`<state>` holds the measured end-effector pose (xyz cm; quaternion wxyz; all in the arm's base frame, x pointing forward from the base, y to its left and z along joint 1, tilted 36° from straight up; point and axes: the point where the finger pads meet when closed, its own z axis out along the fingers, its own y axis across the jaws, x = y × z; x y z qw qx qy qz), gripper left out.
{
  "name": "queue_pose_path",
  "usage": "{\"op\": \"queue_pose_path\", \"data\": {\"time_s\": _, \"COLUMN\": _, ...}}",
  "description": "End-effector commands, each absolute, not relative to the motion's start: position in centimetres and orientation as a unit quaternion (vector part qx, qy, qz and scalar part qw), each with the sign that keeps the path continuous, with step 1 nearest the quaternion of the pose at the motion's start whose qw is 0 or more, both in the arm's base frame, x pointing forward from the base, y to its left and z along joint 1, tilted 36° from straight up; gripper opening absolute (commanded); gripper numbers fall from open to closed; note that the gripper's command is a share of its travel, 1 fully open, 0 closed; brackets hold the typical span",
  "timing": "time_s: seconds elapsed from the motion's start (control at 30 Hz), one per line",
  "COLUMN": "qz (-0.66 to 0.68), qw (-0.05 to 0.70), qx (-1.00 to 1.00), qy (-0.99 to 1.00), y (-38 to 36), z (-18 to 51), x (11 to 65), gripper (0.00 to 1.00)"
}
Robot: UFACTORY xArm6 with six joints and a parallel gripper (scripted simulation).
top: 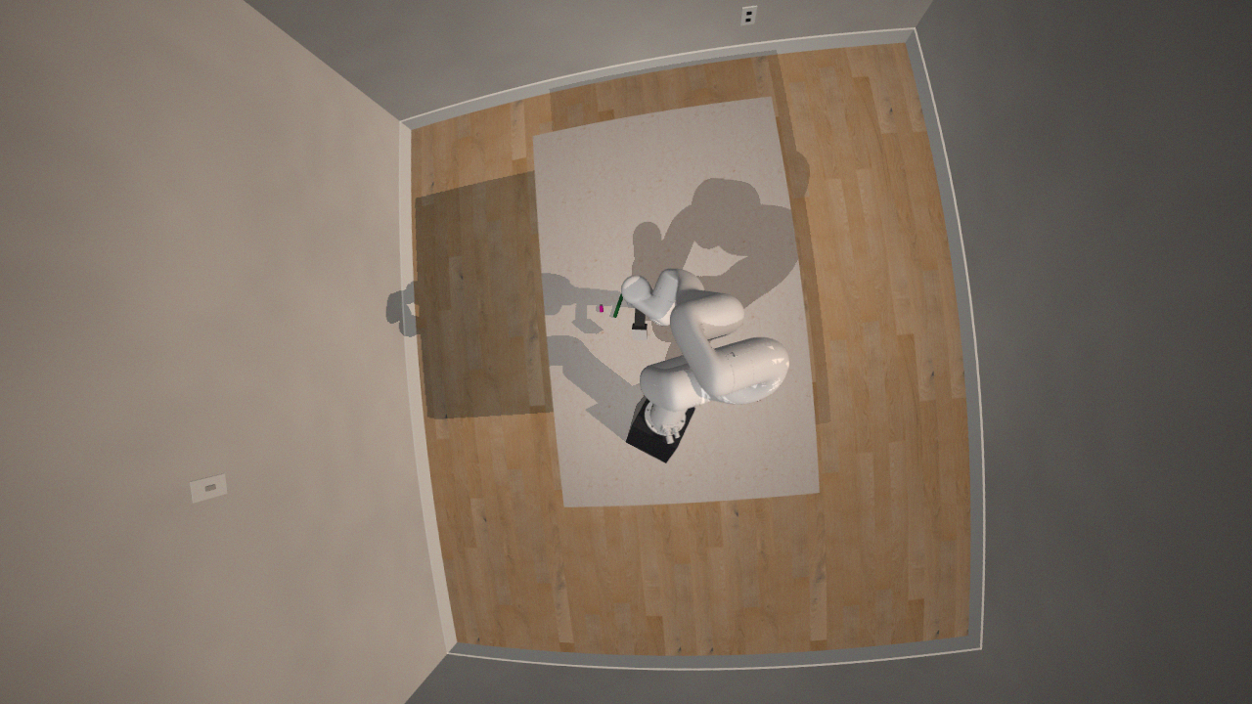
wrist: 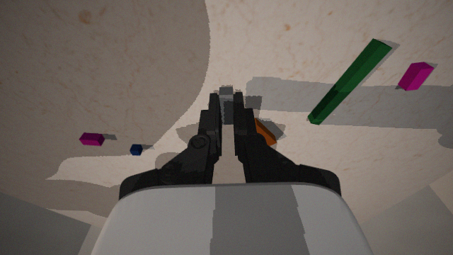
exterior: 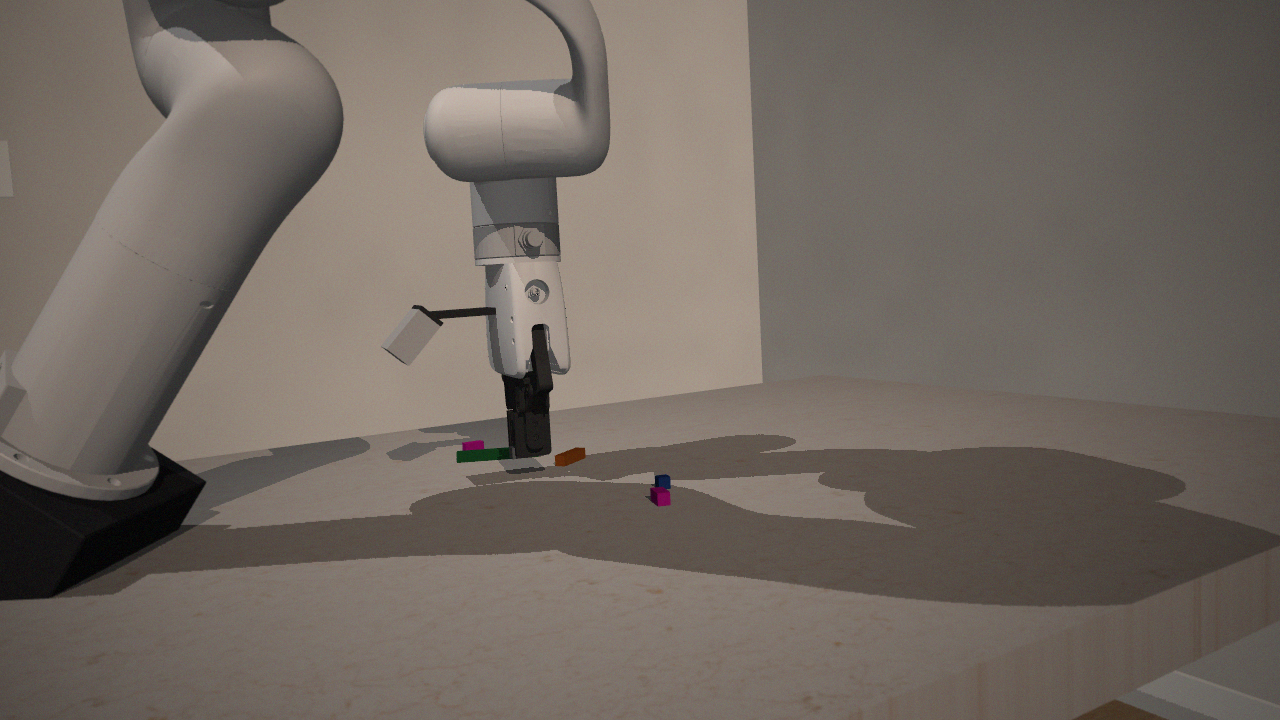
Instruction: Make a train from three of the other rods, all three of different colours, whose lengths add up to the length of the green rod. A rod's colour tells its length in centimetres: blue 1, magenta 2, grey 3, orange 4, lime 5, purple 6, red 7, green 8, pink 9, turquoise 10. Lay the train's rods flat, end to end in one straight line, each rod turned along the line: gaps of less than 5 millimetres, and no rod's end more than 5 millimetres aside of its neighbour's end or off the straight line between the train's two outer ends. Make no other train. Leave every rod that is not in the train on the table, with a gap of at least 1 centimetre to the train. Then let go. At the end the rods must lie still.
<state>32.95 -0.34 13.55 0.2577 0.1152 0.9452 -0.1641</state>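
My gripper is shut on a short grey rod and holds it just above the table. An orange rod lies close to the right finger, partly hidden behind it in the wrist view. The long green rod lies flat further out, with a magenta rod beyond it. A second magenta rod and a small blue rod lie close together on the other side. The arm hides the grey rod in the top view.
The arm's black base stands on the table near the rods. The table's front edge runs along the bottom right of the exterior view. The arm casts large shadows across the rods.
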Motion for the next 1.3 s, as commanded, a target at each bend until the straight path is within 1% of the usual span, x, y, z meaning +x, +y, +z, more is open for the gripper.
{"op": "queue_pose_path", "data": {"time_s": 0.0, "qz": -0.164, "qw": 0.258, "qx": 0.115, "qy": 0.945, "y": 0.7, "z": 16.1, "x": 31.7, "gripper": 0.04}}
{"op": "queue_pose_path", "data": {"time_s": 0.27, "qz": -0.164, "qw": 0.258, "qx": 0.115, "qy": 0.945, "y": 2.5, "z": 20.0, "x": 29.5, "gripper": 0.04}}
{"op": "queue_pose_path", "data": {"time_s": 0.83, "qz": -0.166, "qw": 0.256, "qx": 0.107, "qy": 0.946, "y": 2.6, "z": 20.4, "x": 29.4, "gripper": 0.04}}
{"op": "queue_pose_path", "data": {"time_s": 1.03, "qz": -0.175, "qw": 0.249, "qx": 0.073, "qy": 0.950, "y": 2.2, "z": 20.6, "x": 29.6, "gripper": 0.04}}
{"op": "queue_pose_path", "data": {"time_s": 1.27, "qz": -0.202, "qw": 0.222, "qx": -0.047, "qy": 0.953, "y": 0.9, "z": 21.6, "x": 30.4, "gripper": 0.04}}
